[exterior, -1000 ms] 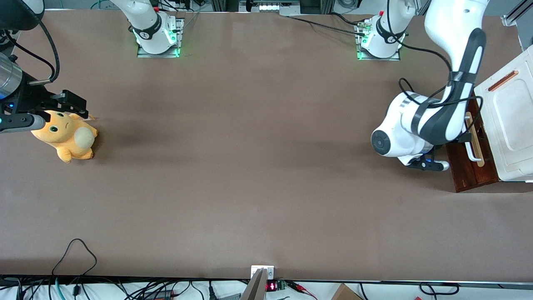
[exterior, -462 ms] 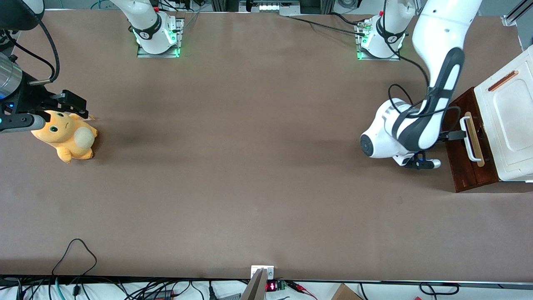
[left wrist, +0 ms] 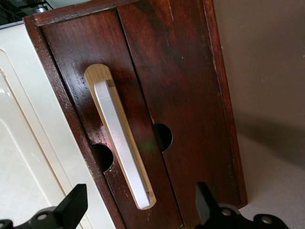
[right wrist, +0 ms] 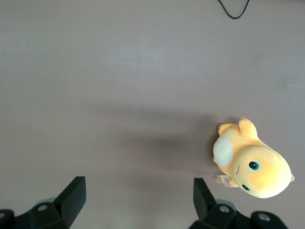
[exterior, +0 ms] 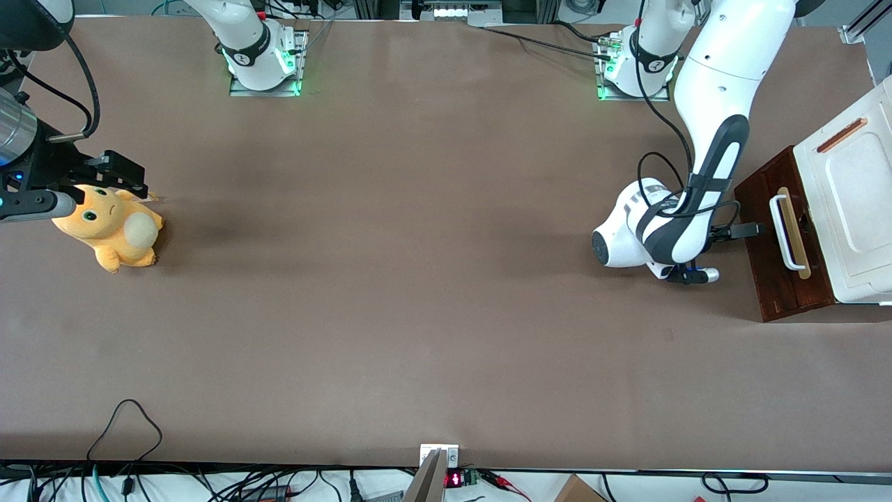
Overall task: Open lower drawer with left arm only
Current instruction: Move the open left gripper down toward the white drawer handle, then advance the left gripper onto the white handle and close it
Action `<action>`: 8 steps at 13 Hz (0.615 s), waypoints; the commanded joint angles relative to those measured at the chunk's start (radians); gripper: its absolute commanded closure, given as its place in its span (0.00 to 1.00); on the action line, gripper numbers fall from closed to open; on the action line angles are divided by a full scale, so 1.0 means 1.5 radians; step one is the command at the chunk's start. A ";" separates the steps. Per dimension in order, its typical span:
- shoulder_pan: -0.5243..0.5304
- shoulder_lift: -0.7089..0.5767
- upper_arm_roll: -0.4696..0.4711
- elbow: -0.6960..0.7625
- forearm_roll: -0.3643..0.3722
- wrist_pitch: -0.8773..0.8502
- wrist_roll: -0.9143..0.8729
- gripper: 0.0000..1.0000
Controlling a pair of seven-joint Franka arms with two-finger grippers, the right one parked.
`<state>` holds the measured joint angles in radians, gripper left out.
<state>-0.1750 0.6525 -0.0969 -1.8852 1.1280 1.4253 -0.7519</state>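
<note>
On the brown table (exterior: 418, 279), the left arm (exterior: 704, 174) faces the lower drawer (exterior: 773, 265), which is shut beneath the white cabinet (exterior: 850, 209) top, its gripper (left wrist: 138, 210) with jaws spread wide, just clear of the white handle (left wrist: 121, 143).

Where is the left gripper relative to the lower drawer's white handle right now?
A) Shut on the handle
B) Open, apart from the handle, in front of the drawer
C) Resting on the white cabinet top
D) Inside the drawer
B: the gripper has its fingers spread wide with the white handle untouched between them in the wrist view, and it sits in front of the lower drawer.
</note>
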 commanded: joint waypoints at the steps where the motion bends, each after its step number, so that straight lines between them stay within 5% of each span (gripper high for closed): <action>1: -0.002 -0.001 0.004 0.004 0.032 -0.012 0.002 0.00; 8: -0.001 0.015 0.006 -0.002 0.075 -0.031 -0.011 0.00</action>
<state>-0.1742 0.6603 -0.0898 -1.8876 1.1940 1.4029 -0.7481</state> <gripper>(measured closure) 0.000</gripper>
